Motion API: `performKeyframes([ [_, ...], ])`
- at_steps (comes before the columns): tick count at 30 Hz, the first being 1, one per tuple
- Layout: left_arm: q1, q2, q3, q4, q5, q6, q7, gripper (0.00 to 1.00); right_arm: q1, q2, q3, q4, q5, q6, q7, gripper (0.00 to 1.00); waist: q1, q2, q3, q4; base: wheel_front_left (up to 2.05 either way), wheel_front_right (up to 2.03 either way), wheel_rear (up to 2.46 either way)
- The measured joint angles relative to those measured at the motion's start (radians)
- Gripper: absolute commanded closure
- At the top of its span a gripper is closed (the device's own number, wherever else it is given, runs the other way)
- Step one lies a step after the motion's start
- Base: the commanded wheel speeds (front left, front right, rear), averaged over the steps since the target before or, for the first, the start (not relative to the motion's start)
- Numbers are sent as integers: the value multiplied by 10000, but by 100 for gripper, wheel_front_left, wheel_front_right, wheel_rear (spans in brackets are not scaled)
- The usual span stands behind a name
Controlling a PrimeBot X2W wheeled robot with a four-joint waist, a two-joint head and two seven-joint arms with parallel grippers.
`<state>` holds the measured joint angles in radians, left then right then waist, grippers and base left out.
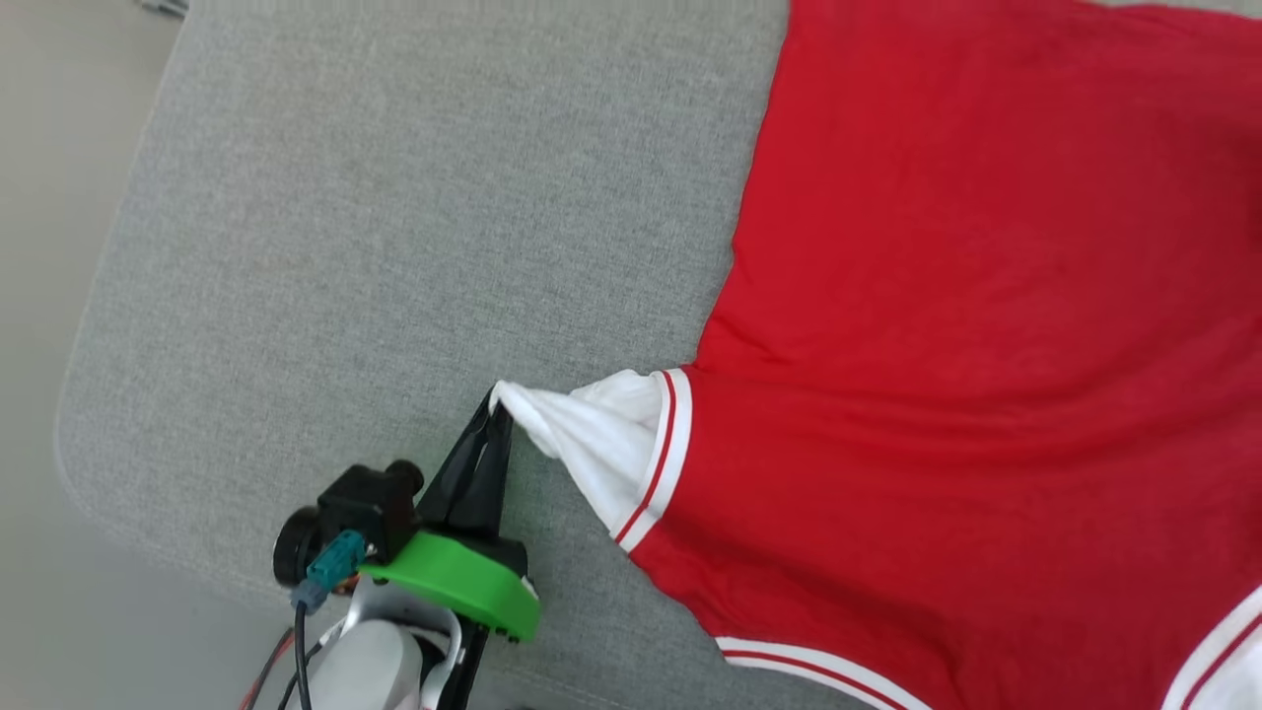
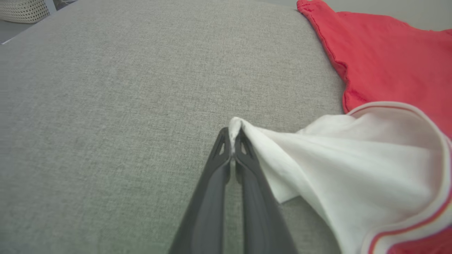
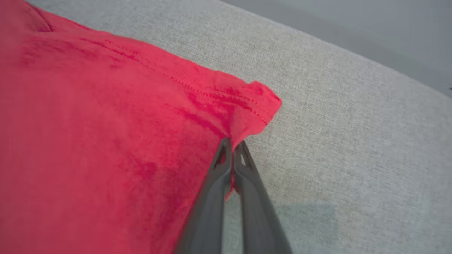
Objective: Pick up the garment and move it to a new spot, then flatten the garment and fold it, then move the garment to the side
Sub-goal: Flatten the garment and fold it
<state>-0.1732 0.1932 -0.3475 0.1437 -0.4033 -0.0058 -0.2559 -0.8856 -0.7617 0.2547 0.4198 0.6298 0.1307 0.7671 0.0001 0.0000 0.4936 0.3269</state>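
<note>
The garment (image 1: 966, 325) is a red shirt with white, red-striped sleeve trim, spread over the right half of a grey cushion (image 1: 394, 217). My left gripper (image 1: 493, 407) is shut on the tip of the white sleeve (image 1: 601, 434), which stretches out leftward from the red body. In the left wrist view the sleeve (image 2: 335, 165) bunches into the closed fingertips of that gripper (image 2: 233, 135). In the right wrist view my right gripper (image 3: 232, 144) is shut on the red cloth (image 3: 106, 141) beside a hemmed corner (image 3: 261, 102), which lifts slightly off the cushion.
The grey cushion's rounded edge (image 1: 89, 394) runs down the left, with pale floor (image 1: 39, 247) beyond it. A white woven basket (image 2: 21, 10) sits past the cushion's far corner. Bare cushion fabric (image 3: 353, 141) lies right of the red corner.
</note>
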Motion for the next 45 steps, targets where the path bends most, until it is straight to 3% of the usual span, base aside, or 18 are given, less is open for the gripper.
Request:
performKeyframes([
  [8,864,117,585,351,38,-61,0,100,2796,-1009,347,-1275,1012,2,-1338,100,-1,1,-1302,-398,0,0,0],
  [17,1862,324,1064,481,-54,86,0,100,6676,-965,-1373,-2067,1586,6,-2416,100,-2,0,-2644,-1174,0,0,0],
  [24,2339,393,1279,583,-192,161,0,100,9451,178,-2660,-2543,1569,8,-2614,100,-2,0,-3279,-1916,0,0,0],
  [25,2385,426,1298,646,-205,188,0,100,10387,832,-2872,-2592,1475,8,-2614,100,-2,1,-3500,-2166,0,0,0],
  [36,2392,512,1273,754,-282,188,0,100,12354,2142,-3164,-2717,1177,8,-2071,100,-2,1,-3838,-2614,0,0,0],
  [37,2392,512,1262,767,-282,188,0,100,12362,2228,-3218,-2738,1101,8,-2088,65,-2,1,-3839,-2612,0,0,0],
  [38,2392,512,1258,771,-284,188,0,100,12359,2278,-3260,-2786,1064,8,-2102,0,-2,1,-3841,-2612,0,0,0],
  [45,2391,514,1200,757,-290,192,2,100,11803,2330,-4092,-3789,491,6,-2775,0,-2,1,-3891,-2570,0,0,0],
])
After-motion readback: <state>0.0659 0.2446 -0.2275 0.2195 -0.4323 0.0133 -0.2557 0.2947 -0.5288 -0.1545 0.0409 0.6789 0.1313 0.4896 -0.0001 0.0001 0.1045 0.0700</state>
